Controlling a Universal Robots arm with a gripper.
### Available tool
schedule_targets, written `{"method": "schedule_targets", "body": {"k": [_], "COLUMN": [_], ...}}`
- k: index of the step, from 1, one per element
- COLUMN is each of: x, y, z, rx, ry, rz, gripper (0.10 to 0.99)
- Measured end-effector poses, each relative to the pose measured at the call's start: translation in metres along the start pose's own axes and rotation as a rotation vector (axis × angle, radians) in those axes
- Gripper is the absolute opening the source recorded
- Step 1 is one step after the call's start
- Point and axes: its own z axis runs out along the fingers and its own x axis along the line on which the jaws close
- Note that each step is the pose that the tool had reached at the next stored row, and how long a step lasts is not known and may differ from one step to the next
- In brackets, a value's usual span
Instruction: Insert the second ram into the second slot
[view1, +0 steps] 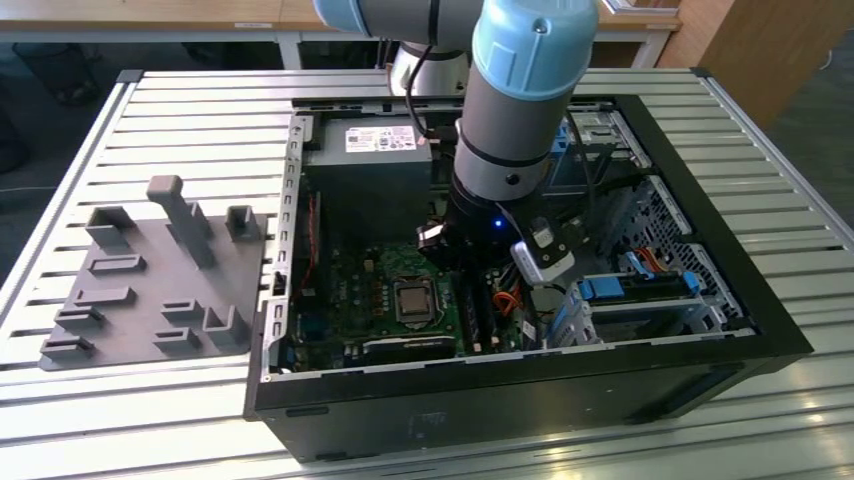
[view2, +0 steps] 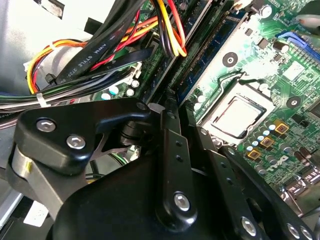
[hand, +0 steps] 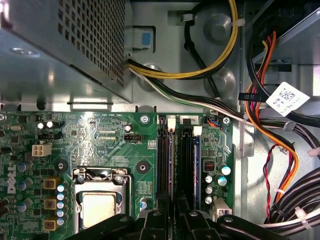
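Pincer low over the slots, fingers pressed nearly together on the ram's row; grip unclear. Ram stands in its slot, seating apparently under way

An open black computer case lies on its side on my slatted metal counter. Beside it, toward the exterior view's left, I see a grey fixture plate with upright pegs and small blocks. Inside the case sits a green motherboard with a square silver processor socket. A grey power supply with a perforated wall fills the case's far corner. I see bundles of cables, yellow, black, orange and red, running past it, one carrying a white tag. Blue drive brackets stand at the exterior view's right, inside the case.
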Motion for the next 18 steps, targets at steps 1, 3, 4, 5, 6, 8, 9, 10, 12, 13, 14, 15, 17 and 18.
{"method": "schedule_targets", "body": {"k": [1, 3, 4, 5, 6, 8, 9, 10, 12, 13, 14, 15, 17, 18], "x": [0.0000, 0.0001, 0.0001, 0.0002, 0.0002, 0.0003, 0.0004, 0.0005, 0.0005, 0.0005, 0.0005, 0.0005, 0.0006, 0.0006], "y": [0.0000, 0.0000, 0.0001, 0.0001, 0.0002, 0.0003, 0.0003, 0.0004, 0.0005, 0.0005, 0.0005, 0.0005, 0.0005, 0.0005], "z": [-0.0001, -0.0022, -0.0040, -0.0063, -0.0087, -0.0135, -0.0174, -0.0207, -0.0243, -0.0244, -0.0244, -0.0244, -0.0248, -0.0248], "rx": [0.000, 0.000, 0.000, 0.000, 0.000, 0.000, 0.000, 0.000, 0.000, 0.000, 0.000, 0.000, 0.000, 0.000], "ry": [0.0000, 0.0000, 0.0000, 0.0000, 0.0000, 0.0000, 0.0002, 0.0005, 0.0009, 0.0009, 0.0008, 0.0008, 0.0009, 0.0009], "rz": [0.000, 0.000, 0.000, 0.000, 0.000, 0.000, 0.000, 0.000, 0.000, 0.000, 0.000, 0.000, 0.000, 0.000], "gripper": [0.212, 0.212, 0.212, 0.212, 0.212, 0.212, 0.212, 0.212, 0.212, 0.212, 0.196, 0.196, 0.106, 0.106]}}
